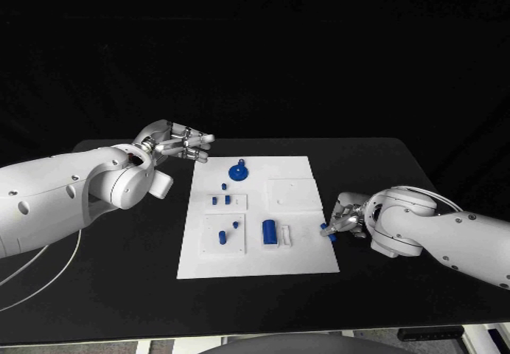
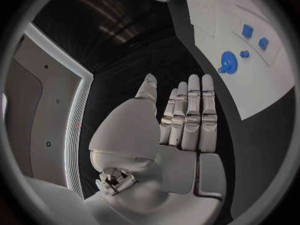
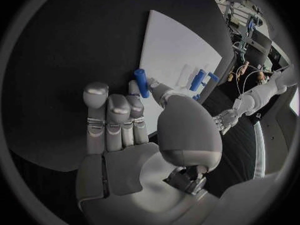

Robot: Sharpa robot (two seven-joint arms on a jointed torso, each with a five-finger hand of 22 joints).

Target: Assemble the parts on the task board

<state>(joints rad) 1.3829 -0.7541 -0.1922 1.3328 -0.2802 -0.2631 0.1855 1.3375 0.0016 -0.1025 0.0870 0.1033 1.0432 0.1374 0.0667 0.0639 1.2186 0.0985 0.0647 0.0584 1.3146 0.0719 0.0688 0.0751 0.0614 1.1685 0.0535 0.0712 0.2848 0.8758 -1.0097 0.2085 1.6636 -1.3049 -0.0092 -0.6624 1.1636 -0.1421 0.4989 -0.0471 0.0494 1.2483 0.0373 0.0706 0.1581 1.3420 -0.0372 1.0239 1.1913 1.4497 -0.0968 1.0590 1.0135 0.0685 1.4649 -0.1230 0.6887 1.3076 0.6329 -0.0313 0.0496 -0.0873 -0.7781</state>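
The white task board [image 1: 301, 168] lies mid-table. On it are a blue disc with a knob [image 1: 240, 173] [image 2: 228, 62], two small blue blocks [image 1: 220, 199] [image 2: 247, 31], a blue peg [image 1: 222, 237] and a blue cylinder [image 1: 270, 231] [image 3: 198, 79]. My right hand [image 1: 346, 220] [image 3: 131, 120] is at the board's right edge and pinches a short blue peg [image 1: 331, 235] [image 3: 142, 82] between thumb and finger. My left hand [image 1: 177, 143] [image 2: 184, 120] hovers off the board's far left corner, fingers straight and apart, holding nothing.
A small white piece [image 1: 285, 233] lies beside the blue cylinder. Raised white square plates [image 1: 289, 193] sit on the board. Bare black table [image 1: 117, 251] surrounds the board on all sides.
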